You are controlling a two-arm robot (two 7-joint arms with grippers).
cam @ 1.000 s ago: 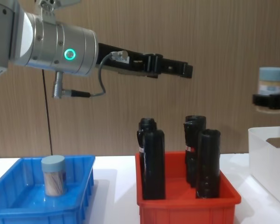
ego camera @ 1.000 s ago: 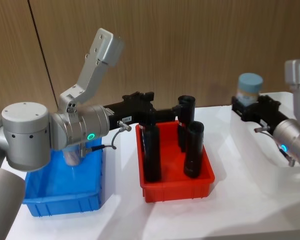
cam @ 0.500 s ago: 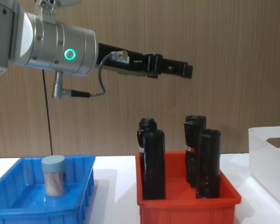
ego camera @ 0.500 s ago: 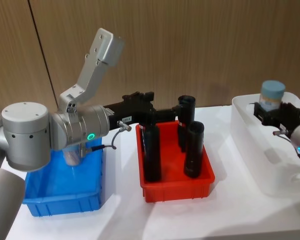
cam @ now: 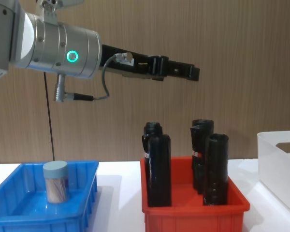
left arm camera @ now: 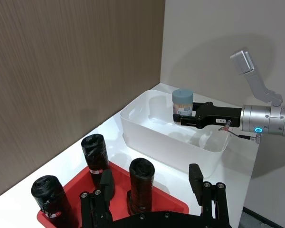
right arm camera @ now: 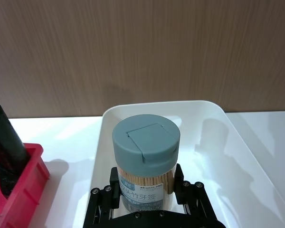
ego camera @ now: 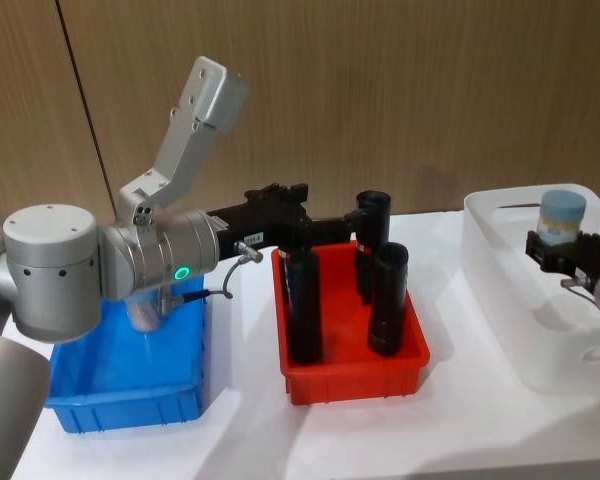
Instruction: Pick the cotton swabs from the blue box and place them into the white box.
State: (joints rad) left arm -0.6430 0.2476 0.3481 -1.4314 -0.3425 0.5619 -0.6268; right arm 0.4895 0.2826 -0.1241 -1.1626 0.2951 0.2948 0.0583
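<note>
Over the translucent, smooth-walled white box [ego camera: 500,310], the right gripper [right arm camera: 145,189] has its jaws clamped on a clear cylindrical toothpick jar [right arm camera: 146,142] with a round pale-blue lid. The left gripper [left arm camera: 151,180] hangs above the red bin [ego camera: 352,385], jaws wide apart and empty. A second jar [cam: 55,181] stands in the blue box [cam: 19,220].

Bright, even light from above; soft shadows on white table [ego camera: 480,425].

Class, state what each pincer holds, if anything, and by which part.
The right pincer grips a toothpick jar by its clear lower body, over the white box. The left pincer, open over the red bin, holds nothing.
</note>
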